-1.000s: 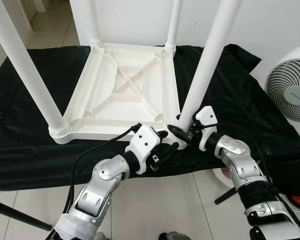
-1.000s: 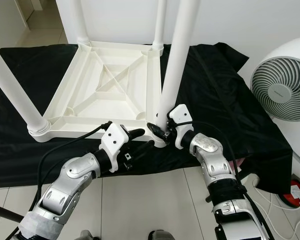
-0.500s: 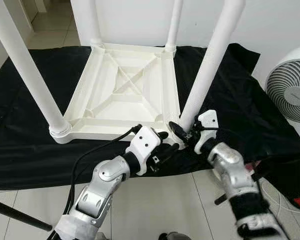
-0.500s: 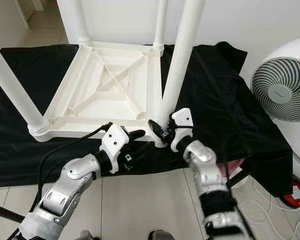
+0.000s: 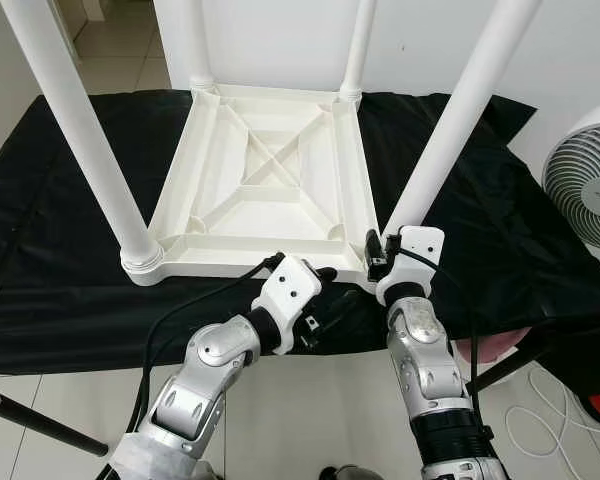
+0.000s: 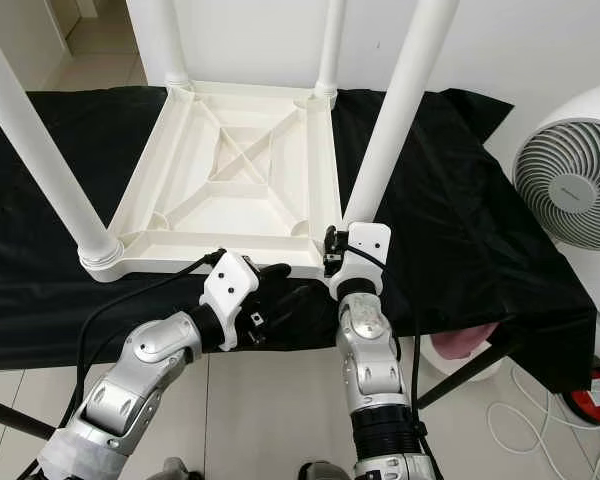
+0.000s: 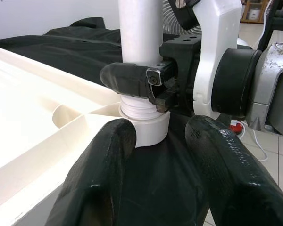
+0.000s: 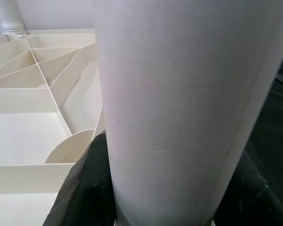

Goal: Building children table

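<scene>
The right forearm has swung round from an outward slant to stand almost straight below the near right leg (image 5: 450, 130) of the upturned children's table (image 5: 270, 190). The right gripper (image 7: 146, 82) now clasps that leg at its base, its jaws pinching the white tube just above the corner socket. Judging by this, the leg is being turned or pressed home, the last of four already standing.

The table lies top-down on the black-draped bench (image 5: 60, 290). The left gripper (image 5: 325, 290) rests below the same corner, jaws spread and holding nothing.

The left wrist view shows the ribbed collar (image 7: 139, 108) of the leg sitting in its socket, with one black finger across it. The head views hide this joint behind the gripper's white housing. A fan (image 6: 570, 190) stands to the right.
</scene>
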Motion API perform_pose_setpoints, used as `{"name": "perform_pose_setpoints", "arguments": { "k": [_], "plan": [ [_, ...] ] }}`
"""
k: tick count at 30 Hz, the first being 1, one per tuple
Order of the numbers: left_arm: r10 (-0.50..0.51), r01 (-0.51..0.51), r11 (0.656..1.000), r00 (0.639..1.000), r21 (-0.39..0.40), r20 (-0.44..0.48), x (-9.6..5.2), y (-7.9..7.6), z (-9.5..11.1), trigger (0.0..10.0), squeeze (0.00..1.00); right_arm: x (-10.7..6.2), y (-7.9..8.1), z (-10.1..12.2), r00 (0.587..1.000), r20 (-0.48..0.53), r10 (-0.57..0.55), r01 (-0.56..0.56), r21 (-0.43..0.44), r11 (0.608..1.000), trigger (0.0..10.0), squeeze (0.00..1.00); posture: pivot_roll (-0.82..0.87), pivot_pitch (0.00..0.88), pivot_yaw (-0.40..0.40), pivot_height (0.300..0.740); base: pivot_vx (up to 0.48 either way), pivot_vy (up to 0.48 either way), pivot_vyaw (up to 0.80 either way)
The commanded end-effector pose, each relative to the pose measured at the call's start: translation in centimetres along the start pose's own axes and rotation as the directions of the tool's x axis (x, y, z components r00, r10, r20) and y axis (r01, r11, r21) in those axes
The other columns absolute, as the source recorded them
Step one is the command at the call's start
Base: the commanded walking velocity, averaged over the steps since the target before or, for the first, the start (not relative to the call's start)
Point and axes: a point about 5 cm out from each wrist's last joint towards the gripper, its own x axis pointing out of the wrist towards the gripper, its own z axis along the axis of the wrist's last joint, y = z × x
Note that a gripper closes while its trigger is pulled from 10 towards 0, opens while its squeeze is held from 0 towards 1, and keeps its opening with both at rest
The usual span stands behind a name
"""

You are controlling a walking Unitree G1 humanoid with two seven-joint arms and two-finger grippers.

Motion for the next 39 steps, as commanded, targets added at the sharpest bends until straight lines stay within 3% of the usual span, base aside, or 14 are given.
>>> {"name": "perform_pose_setpoints", "arguments": {
  "k": [1, 2, 3, 8, 9, 10, 11, 20, 29, 30, 31, 32, 33, 39],
  "plan": [
    [0.011, -0.011, 1.000, 1.000, -0.001, -0.002, 0.0, -0.1, 0.0, 10.0, 0.00, -0.1, -0.3, 0.0, 1.000, -0.005, -0.002, 0.002, -0.005, 1.000, 6.8, 0.00, -0.07, 0.033, -0.009, 0.740, 0.000, 0.000, 0.00],
    [0.011, -0.011, 1.000, 1.000, 0.001, -0.003, 0.0, -0.1, -0.1, 10.0, 0.00, -0.1, -0.2, -0.1, 1.000, -0.010, 0.012, -0.012, -0.002, 1.000, 6.8, 0.00, -0.07, 0.033, -0.009, 0.740, 0.000, 0.000, 0.00],
    [0.012, -0.012, 1.000, 1.000, 0.001, -0.003, -0.1, -0.1, -0.1, 10.0, 0.00, -0.2, 0.0, 0.0, 1.000, -0.001, 0.018, -0.018, 0.009, 1.000, 10.0, 1.00, -0.06, 0.035, -0.013, 0.740, 0.000, 0.000, 0.00],
    [0.022, -0.022, 1.000, 1.000, 0.000, -0.003, -0.1, 0.0, -0.1, 10.0, 0.00, -0.3, 0.8, 0.2, 0.998, 0.023, 0.065, -0.066, 0.031, 0.997, 10.0, 1.00, -0.06, 0.036, -0.015, 0.740, 0.000, 0.000, 0.00],
    [0.025, -0.025, 1.000, 1.000, 0.001, -0.003, -0.1, 0.0, 0.0, 10.0, 0.00, -0.3, 1.0, 0.3, 0.994, 0.028, 0.102, -0.103, 0.032, 0.994, 10.0, 0.71, -0.05, 0.039, -0.017, 0.740, 0.000, 0.000, 0.00],
    [0.028, -0.028, 1.000, 1.000, 0.002, -0.004, -0.2, 0.0, 0.0, 10.0, 0.00, -0.3, 1.2, 0.4, 0.989, 0.031, 0.143, -0.144, 0.037, 0.989, 10.0, 0.71, -0.05, 0.039, -0.017, 0.740, 0.000, 0.000, 0.00],
    [0.032, -0.032, 0.999, 0.999, 0.003, -0.004, -0.2, 0.1, 0.0, 10.0, 0.00, -0.2, 1.2, 0.5, 0.981, 0.033, 0.192, -0.194, 0.049, 0.980, 10.0, 0.00, -0.05, 0.039, -0.019, 0.740, 0.000, 0.000, 0.00],
    [0.046, -0.046, 0.999, 0.999, 0.006, -0.002, -0.2, 0.3, 0.1, 10.0, 0.00, 0.0, 0.4, 0.9, 0.920, 0.037, 0.389, -0.390, 0.025, 0.920, 10.0, 0.00, -0.05, 0.046, -0.019, 0.740, 0.000, 0.000, 0.00],
    [0.052, -0.052, 0.999, 0.999, 0.013, 0.006, 0.0, 0.9, 0.3, 10.0, 0.00, 1.4, -2.5, 0.1, 0.704, -0.103, 0.703, -0.709, -0.146, 0.689, 10.0, 0.00, -0.07, 0.051, 0.002, 0.740, 0.000, 0.000, 0.00],
    [0.049, -0.049, 0.999, 0.999, 0.014, 0.008, 0.1, 0.9, 0.4, 10.0, 0.00, 1.6, -2.4, 0.0, 0.681, -0.123, 0.722, -0.731, -0.158, 0.663, 9.6, 0.00, -0.07, 0.050, 0.006, 0.740, 0.000, 0.000, 0.00],
    [0.047, -0.047, 0.999, 0.999, 0.014, 0.009, 0.2, 0.9, 0.4, 10.0, 0.00, 1.7, -2.4, -0.1, 0.664, -0.137, 0.735, -0.747, -0.163, 0.644, 4.8, 0.00, -0.07, 0.050, 0.006, 0.740, 0.000, 0.000, 0.00],
    [0.047, -0.047, 0.999, 0.999, 0.014, 0.009, 0.2, 0.9, 0.4, 10.0, 0.00, 1.7, -2.4, -0.1, 0.664, -0.137, 0.735, -0.747, -0.163, 0.644, 4.8, 0.00, -0.07, 0.050, 0.006, 0.740, 0.000, 0.000, 0.00],
    [0.043, -0.043, 0.999, 0.999, 0.016, 0.011, 0.2, 0.9, 0.5, 10.0, 0.00, 2.0, -2.4, -0.1, 0.648, -0.144, 0.748, -0.761, -0.172, 0.626, 0.0, 0.00, -0.07, 0.048, 0.009, 0.740, 0.000, 0.000, 0.00],
    [0.041, -0.041, 0.999, 0.999, 0.020, 0.014, 0.4, 1.0, 0.6, 10.0, 0.00, 3.0, -2.3, 0.0, 0.625, -0.151, 0.766, -0.780, -0.164, 0.604, 0.0, 0.00, -0.07, 0.044, 0.008, 0.740, 0.000, 0.000, 0.00]
  ]
}}
